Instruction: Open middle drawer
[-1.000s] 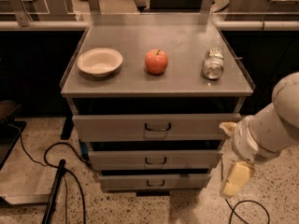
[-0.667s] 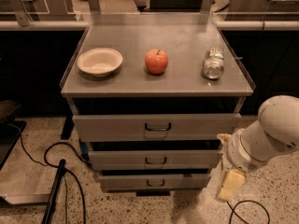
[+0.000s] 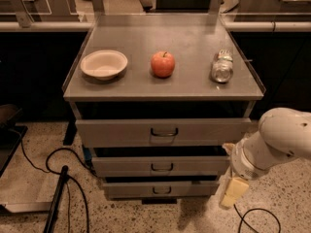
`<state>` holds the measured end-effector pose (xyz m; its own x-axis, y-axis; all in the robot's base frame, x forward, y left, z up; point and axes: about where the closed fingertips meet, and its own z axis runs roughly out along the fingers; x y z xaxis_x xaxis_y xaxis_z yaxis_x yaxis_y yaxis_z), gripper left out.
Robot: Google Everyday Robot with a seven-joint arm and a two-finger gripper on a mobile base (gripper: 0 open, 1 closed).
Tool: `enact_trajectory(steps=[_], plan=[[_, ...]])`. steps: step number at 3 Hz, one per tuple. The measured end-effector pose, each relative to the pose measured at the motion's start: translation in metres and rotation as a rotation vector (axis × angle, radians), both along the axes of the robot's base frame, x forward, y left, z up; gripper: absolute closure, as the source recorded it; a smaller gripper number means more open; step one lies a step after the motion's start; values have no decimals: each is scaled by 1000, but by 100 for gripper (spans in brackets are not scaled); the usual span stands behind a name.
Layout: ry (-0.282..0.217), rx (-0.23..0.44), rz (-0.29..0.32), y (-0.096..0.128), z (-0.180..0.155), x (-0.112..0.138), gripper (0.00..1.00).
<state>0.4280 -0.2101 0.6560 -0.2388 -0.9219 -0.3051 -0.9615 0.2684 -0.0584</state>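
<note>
Floor: speckled stone [image 3: 29,193] under a grey metal cabinet [image 3: 170,33], with dark counters and railings behind it.
Far left: black cables [image 3: 46,161] loop over the floor, and a dark pole [image 3: 56,200] slants down beside them.
Cabinet top, left: a pale, shallow bowl [image 3: 103,64], upright.
Cabinet top, centre: a red apple [image 3: 163,64], stem up, well apart from the bowl.
Cabinet top, right: a silvery can [image 3: 222,67] lying on its side near the right edge.
Top drawer [image 3: 116,131]: the tallest and widest front, just under the top.
Middle drawer [image 3: 121,166]: second of the three fronts, right under the top drawer and above the bottom one, with its small dark handle [image 3: 162,167] in the centre. A dark gap shows above it, and nothing touches it.
Bottom drawer [image 3: 126,189]: the smallest front, closest to the floor.
Right: a white arm [image 3: 282,137] reaches in from the edge.
Gripper [image 3: 227,174]: just off the right end of the middle and bottom drawers, low and clear of the handle. Its two cream fingers [image 3: 234,191] stand wide apart with nothing between them.
Bottom right: one more cable [image 3: 257,217] curls on the floor.
</note>
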Motion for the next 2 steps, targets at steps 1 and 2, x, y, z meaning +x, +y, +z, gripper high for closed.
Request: enact_trajectory(steps=[1, 2], plan=[[-1, 50, -77, -8, -63, 27, 0], [-1, 50, -77, -8, -63, 27, 0]])
